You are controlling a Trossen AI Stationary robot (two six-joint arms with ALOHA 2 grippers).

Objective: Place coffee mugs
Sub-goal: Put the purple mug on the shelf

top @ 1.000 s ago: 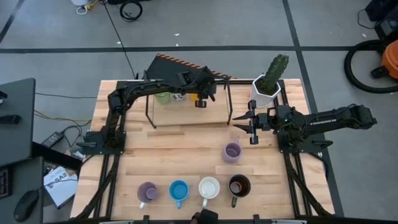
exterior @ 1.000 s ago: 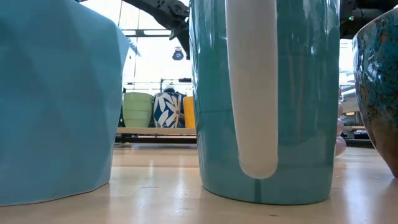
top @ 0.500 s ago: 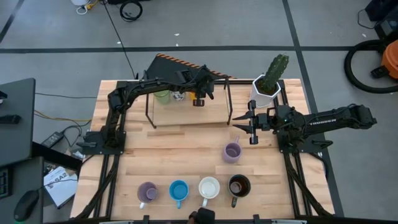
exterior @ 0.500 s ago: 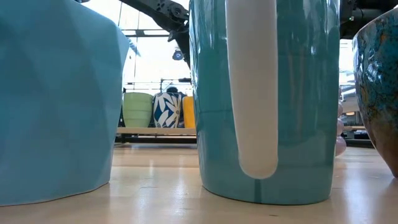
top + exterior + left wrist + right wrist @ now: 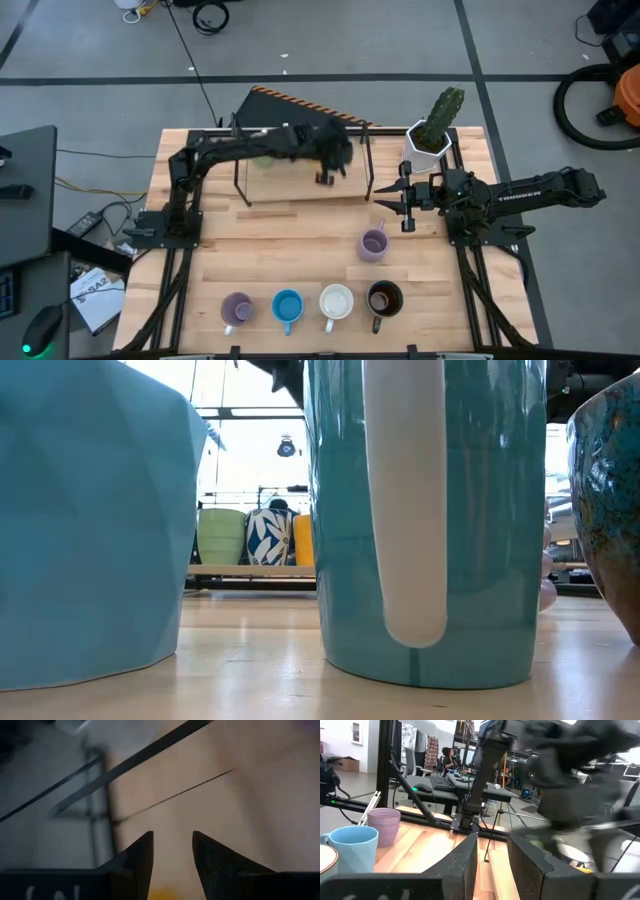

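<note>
Table (image 5: 300,235): wood top, black wire rack (image 5: 300,165) standing at the far edge, cactus pot (image 5: 428,140) just beside the rack's right end.

Left arm (image 5: 230,148) is reaching along the rack, blurred. Left gripper (image 5: 328,172) is hanging by the rack's front rail, fingers (image 5: 140,857) spread a little with nothing between them; only bare wood and rack wire showing past the tips.

Right arm (image 5: 530,190) is waiting over the table's right side. Right gripper (image 5: 392,203) is pointing toward the centre, jaws slightly parted and empty.

Mugs: green (image 5: 221,536), patterned white (image 5: 267,537) and orange (image 5: 303,540) are sitting side by side on the rack, per the low view. One lilac mug (image 5: 373,244) is standing alone mid-table, near the right gripper. Front row, left to right: lilac (image 5: 237,308), blue (image 5: 288,306), white (image 5: 336,302), dark (image 5: 384,298).

Judgement: three mugs placed, five waiting; step in hand looks like the left arm leaving the rack after a placement. Next move calls for a descent over a loose mug, probably the lone lilac one, jaws straddling rim or handle, then a lift clearing the rack rail.
</note>
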